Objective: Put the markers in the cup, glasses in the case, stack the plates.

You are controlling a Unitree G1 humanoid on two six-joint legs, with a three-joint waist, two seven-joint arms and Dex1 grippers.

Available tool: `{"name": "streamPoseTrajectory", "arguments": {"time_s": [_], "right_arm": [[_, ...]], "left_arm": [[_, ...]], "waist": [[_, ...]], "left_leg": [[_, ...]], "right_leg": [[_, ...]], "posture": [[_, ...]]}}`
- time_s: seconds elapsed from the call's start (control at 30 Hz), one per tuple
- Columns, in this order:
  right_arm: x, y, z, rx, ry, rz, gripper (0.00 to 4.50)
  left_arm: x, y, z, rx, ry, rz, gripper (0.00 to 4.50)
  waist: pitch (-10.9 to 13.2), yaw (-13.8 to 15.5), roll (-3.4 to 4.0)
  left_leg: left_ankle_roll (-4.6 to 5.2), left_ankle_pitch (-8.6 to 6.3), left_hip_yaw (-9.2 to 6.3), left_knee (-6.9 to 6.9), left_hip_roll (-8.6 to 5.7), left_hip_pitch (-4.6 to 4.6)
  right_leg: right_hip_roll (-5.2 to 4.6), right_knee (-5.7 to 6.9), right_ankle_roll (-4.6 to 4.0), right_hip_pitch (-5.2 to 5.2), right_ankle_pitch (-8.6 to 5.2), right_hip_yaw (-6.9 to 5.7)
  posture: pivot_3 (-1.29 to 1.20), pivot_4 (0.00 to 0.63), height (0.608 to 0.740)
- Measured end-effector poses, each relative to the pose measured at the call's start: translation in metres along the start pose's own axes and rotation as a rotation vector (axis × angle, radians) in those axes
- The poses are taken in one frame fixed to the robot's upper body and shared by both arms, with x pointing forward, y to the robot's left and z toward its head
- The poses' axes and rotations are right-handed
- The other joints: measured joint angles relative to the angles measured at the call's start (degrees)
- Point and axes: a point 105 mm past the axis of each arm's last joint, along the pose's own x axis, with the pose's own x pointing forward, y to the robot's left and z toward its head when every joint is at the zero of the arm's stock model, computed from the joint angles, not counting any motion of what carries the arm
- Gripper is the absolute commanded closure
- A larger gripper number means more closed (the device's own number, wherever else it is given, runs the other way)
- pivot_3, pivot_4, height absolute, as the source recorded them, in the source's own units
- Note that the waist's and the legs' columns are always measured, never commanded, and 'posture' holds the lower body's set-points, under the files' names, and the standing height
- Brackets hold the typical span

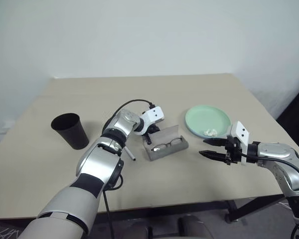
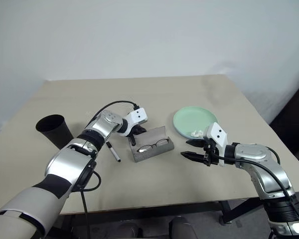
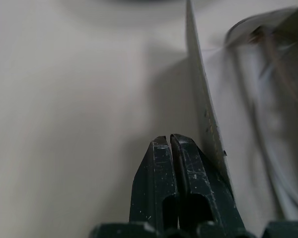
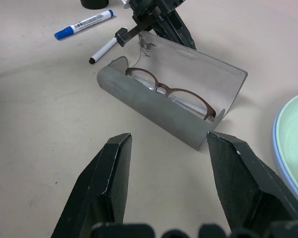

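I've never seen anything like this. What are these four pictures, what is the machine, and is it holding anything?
It is a two-armed robot at a beige table. The two wide pictures come from cameras in its head, looking down over its arms. The other two come from cameras on its wrists, looking along each pair of black fingers.

On the table stand a black cup and a grey case, open, with glasses lying inside. Two markers lie beside the case. A mint green plate sits on a light blue one, carrying a small white lump.

The left gripper is shut and empty, right at the case's raised lid. The right gripper is open, empty, held just off the case's other side.
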Motion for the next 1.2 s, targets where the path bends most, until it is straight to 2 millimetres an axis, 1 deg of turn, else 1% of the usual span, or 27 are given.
{"name": "streamPoseTrajectory", "arguments": {"time_s": [0.13, 0.23, 0.4, 0.53, 0.67, 0.73, 0.83, 0.97, 1.0, 1.07, 1.13, 1.17, 1.2], "right_arm": [[0.000, 0.000, 0.000, 0.000, 0.000, 0.000, 1.90], [0.000, 0.000, 0.000, 0.000, 0.001, 0.000, 1.90], [0.001, 0.000, 0.000, 0.000, 0.001, 0.001, 1.90], [0.001, 0.000, 0.000, -0.002, 0.000, 0.004, 1.90], [0.002, 0.000, 0.001, -0.005, -0.001, 0.006, 1.90], [0.002, 0.000, 0.002, -0.006, -0.001, 0.007, 1.90], [0.002, 0.000, 0.001, -0.006, 0.000, 0.007, 1.90], [0.002, 0.000, 0.001, -0.007, 0.001, 0.006, 1.90], [0.002, 0.000, 0.001, -0.007, 0.001, 0.005, 1.90], [0.002, 0.000, 0.001, -0.008, 0.002, 0.004, 1.90], [0.002, -0.001, 0.000, -0.010, 0.004, 0.001, 1.90], [0.002, -0.002, 0.000, -0.009, 0.004, 0.000, 1.90], [0.002, -0.002, 0.000, -0.009, 0.005, 0.000, 1.90]], "left_arm": [[0.002, -0.012, 0.011, 0.003, -0.054, -0.097, 4.48], [0.003, -0.023, 0.011, 0.014, -0.073, -0.168, 4.48], [0.006, -0.037, 0.013, 0.063, -0.093, -0.222, 4.48], [0.007, -0.039, 0.013, 0.084, -0.077, -0.203, 4.48], [0.008, -0.036, 0.014, 0.004, -0.098, -0.173, 4.48], [0.006, -0.031, 0.015, -0.025, -0.121, -0.141, 4.48], [-0.004, -0.014, 0.020, -0.041, -0.158, -0.050, 4.48], [-0.034, 0.028, 0.037, -0.147, -0.256, 0.188, 4.48], [-0.042, 0.038, 0.039, -0.180, -0.275, 0.257, 4.48], [-0.053, 0.051, 0.039, -0.235, -0.293, 0.366, 4.48], [-0.057, 0.055, 0.033, -0.294, -0.295, 0.470, 4.48], [-0.056, 0.052, 0.027, -0.346, -0.288, 0.510, 4.12], [-0.052, 0.047, 0.019, -0.400, -0.276, 0.534, 3.92]], "waist": [[0.0, -0.1, 0.00], [0.0, -0.2, 0.00], [0.0, -0.1, 0.01], [0.0, -0.1, 0.00], [0.0, -0.1, -0.02], [0.0, -0.2, -0.02], [0.0, -0.4, -0.03], [0.0, -0.2, -0.03], [0.0, -0.3, -0.02], [0.0, -0.2, -0.02], [0.0, -0.2, 0.00], [0.0, -0.2, 0.01], [0.0, -0.2, 0.01]], "left_leg": [[0.02, -0.01, 0.01, 0.03, 0.00, -0.04], [0.02, -0.01, 0.02, 0.02, 0.02, -0.05], [0.02, -0.01, 0.01, 0.05, 0.03, -0.01], [0.04, -0.03, 0.00, 0.05, 0.03, 0.21], [0.05, -0.03, 0.01, 0.05, 0.05, 0.46], [0.05, -0.03, 0.02, 0.06, 0.07, 0.48], [0.04, -0.03, 0.05, 0.05, 0.11, 0.49], [0.05, -0.03, 0.01, 0.02, 0.10, 0.46], [0.04, -0.04, 0.01, 0.00, 0.10, 0.46], [0.05, -0.05, 0.00, -0.02, 0.09, 0.46], [0.05, -0.08, 0.01, -0.05, 0.09, 0.48], [0.05, -0.09, 0.02, -0.06, 0.09, 0.46], [0.06, -0.10, 0.02, -0.06, 0.09, 0.46]], "right_leg": [[0.00, -0.02, 0.04, -0.01, 0.03, 0.01], [0.01, 0.01, 0.04, -0.06, 0.03, 0.02], [0.01, 0.04, 0.04, -0.02, 0.03, 0.03], [0.01, -0.01, 0.05, 0.22, 0.03, 0.03], [0.01, -0.02, 0.06, 0.42, 0.02, 0.02], [0.01, 0.00, 0.06, 0.41, 0.02, 0.02], [0.03, 0.02, 0.06, 0.37, 0.02, 0.01], [0.02, 0.01, 0.06, 0.34, 0.02, -0.01], [0.01, 0.00, 0.07, 0.34, 0.03, -0.01], [0.00, -0.02, 0.07, 0.34, 0.03, -0.01], [-0.04, -0.01, 0.07, 0.35, 0.03, 0.00], [-0.04, -0.03, 0.08, 0.33, 0.03, 0.00], [-0.06, -0.01, 0.08, 0.33, 0.03, 0.00]], "posture": [[0.00, 0.000, 0.740], [0.00, 0.000, 0.740], [0.00, 0.000, 0.740], [0.00, 0.000, 0.740], [0.00, 0.000, 0.740], [0.00, 0.000, 0.740], [0.00, 0.000, 0.740], [0.00, 0.000, 0.740], [0.00, 0.000, 0.740], [0.00, 0.000, 0.740], [0.00, 0.000, 0.740], [0.00, 0.000, 0.740], [0.00, 0.000, 0.740]]}}
